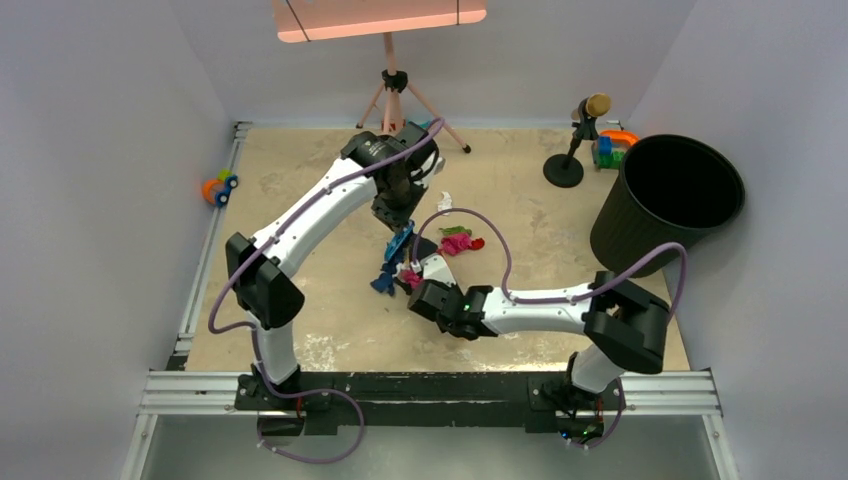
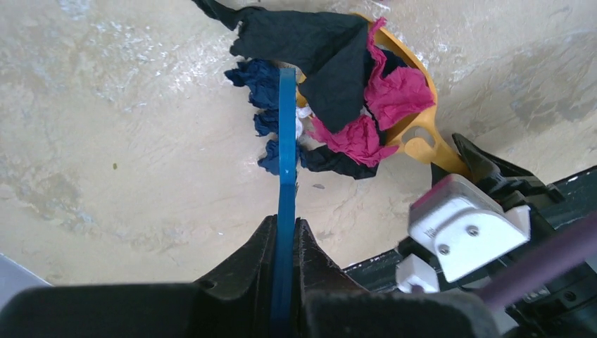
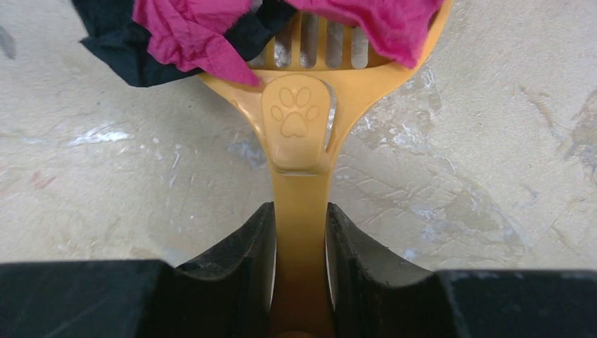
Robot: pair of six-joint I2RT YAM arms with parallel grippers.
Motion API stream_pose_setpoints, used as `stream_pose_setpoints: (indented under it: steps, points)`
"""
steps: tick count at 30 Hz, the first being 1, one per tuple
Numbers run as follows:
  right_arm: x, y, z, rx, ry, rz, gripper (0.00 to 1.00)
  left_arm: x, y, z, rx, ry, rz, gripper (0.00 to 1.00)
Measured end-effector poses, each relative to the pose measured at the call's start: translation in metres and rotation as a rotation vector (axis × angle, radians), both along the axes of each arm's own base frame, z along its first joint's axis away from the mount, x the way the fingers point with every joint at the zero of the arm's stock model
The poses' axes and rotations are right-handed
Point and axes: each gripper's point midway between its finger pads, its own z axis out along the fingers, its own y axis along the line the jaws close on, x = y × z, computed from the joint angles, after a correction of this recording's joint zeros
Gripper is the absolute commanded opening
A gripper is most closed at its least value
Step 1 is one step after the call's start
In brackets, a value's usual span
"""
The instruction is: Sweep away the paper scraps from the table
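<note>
Paper scraps (image 2: 366, 98): report position. (Operator)

The main cluster, black and magenta, lies in and across the mouth of the yellow dustpan (image 3: 299, 123). It sits on the tabletop (image 2: 105, 155), between my two arms. Several dark blue wads (image 2: 262, 81) rest outside the pan. The green and magenta wads (image 1: 460, 242) lie apart, farther out. (Unit)

State of your fingers? (Operator)

My left fingers (image 2: 262, 246) are clamped on the handle of the blue brush (image 2: 286, 141). My right fingers (image 3: 246, 239) are clamped on the dustpan handle. Neither pair is free. (Unit)

Governing relation for the coming stroke? (Operator)

The brush's long axis runs straight out from my left fingers. In the left wrist view the pan mouth lies to the right of the brush tip. The dark blue wads touch the brush on its left, the side away from the pan. My judgement is that the brush must first be set beyond those wads, then drawn sideways toward the pan. The left arm would make the stroke while the right arm, nearer the main cluster, holds the pan flat. (Unit)
</note>
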Motion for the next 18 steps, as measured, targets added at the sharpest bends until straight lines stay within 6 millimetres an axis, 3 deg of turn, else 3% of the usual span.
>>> stream_pose_setpoints:
  steps: [9, 18]
  points:
    - [-0.007, 0.004, 0.040, 0.170, -0.034, 0.031, 0.00, 0.012, 0.013, 0.022, -0.031, -0.101, 0.092, 0.00]
    - [-0.010, 0.003, 0.060, 0.241, -0.052, 0.038, 0.00, 0.026, 0.076, 0.060, -0.084, -0.293, 0.338, 0.00]
